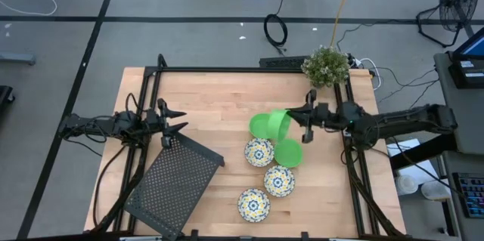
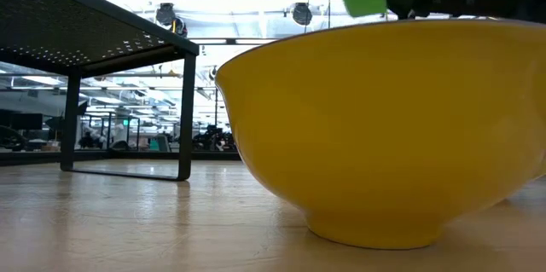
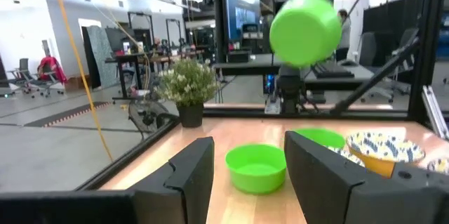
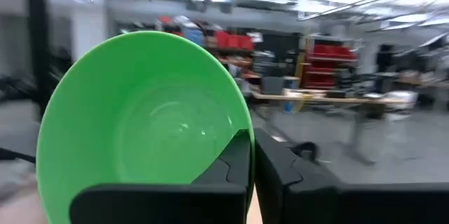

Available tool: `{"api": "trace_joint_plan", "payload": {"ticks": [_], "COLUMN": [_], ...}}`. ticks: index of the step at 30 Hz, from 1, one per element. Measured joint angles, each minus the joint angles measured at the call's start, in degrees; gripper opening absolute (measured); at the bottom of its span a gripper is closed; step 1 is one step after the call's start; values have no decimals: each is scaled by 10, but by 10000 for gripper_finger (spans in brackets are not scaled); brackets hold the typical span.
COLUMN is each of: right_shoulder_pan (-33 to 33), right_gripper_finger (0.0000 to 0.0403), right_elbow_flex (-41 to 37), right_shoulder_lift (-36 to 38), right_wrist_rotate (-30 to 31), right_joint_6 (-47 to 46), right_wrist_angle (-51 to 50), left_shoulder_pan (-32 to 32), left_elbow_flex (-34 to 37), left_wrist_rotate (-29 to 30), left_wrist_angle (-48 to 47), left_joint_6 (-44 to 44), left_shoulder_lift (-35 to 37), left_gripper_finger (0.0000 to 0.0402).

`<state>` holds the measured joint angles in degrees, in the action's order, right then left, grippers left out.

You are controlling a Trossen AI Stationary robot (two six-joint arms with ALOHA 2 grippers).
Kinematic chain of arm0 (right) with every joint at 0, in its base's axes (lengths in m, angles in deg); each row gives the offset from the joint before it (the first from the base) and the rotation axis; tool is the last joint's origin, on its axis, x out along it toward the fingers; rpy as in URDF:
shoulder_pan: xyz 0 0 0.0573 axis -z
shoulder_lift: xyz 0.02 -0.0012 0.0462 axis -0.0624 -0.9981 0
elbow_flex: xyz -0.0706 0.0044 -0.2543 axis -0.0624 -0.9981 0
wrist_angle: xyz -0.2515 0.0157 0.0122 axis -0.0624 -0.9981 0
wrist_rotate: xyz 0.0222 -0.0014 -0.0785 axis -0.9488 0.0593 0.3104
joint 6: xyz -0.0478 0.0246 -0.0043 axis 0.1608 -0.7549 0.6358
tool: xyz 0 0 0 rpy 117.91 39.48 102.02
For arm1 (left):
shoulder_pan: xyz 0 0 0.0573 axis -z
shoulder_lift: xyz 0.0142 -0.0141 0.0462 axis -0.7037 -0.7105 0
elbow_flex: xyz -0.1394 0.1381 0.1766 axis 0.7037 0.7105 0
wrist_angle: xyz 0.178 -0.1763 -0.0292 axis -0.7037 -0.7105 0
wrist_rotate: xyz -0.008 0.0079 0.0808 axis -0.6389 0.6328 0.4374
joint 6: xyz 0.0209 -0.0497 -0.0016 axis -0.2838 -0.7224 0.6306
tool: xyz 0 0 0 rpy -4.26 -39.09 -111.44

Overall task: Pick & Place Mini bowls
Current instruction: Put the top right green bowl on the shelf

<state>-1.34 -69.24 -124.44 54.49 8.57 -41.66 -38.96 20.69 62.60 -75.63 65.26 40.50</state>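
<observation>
pinching the rim of a green bowl (image 1: 277, 123), the right gripper (image 1: 296, 118) is carrying it tilted above the table (image 1: 219, 101); the left gripper (image 1: 172, 118) is waiting agape beside the tray (image 1: 170, 180).

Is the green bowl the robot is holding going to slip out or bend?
The green bowl probably stays stiff: its rim looks perfectly round though the right gripper pinches only one edge. It seems light, hanging tilted in the air from that pinch. Its smooth, shiny plastic might still slip.
</observation>
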Motion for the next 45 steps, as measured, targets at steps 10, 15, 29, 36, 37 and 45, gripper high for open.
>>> {"api": "trace_joint_plan", "payload": {"ticks": [10, 15, 29, 36, 37, 45], "right_shoulder_pan": [-65, -59, -39, -58, -58, -56], "right_gripper_finger": [0, 0, 0, 0, 0, 0], "right_elbow_flex": [98, 141, 182, 201, 201, 201], "right_shoulder_lift": [-143, -226, -366, -380, -380, -381], "right_wrist_rotate": [267, 405, 304, 261, 259, 264], "right_joint_6": [233, 375, 574, 629, 632, 680], "right_wrist_angle": [40, 118, 380, 365, 369, 392], "left_shoulder_pan": [0, 0, 6, 48, 55, 81], "left_elbow_flex": [0, 0, -10, -137, -169, -460], "left_wrist_rotate": [-19, -21, -10, 41, 67, 317], "left_wrist_angle": [100, 103, 261, 324, 316, 181], "left_joint_6": [-96, -128, -143, -5, 18, 180], "left_shoulder_lift": [0, 0, -119, -378, -422, -713], "left_gripper_finger": [177, 177, 177, 177, 177, 177]}}
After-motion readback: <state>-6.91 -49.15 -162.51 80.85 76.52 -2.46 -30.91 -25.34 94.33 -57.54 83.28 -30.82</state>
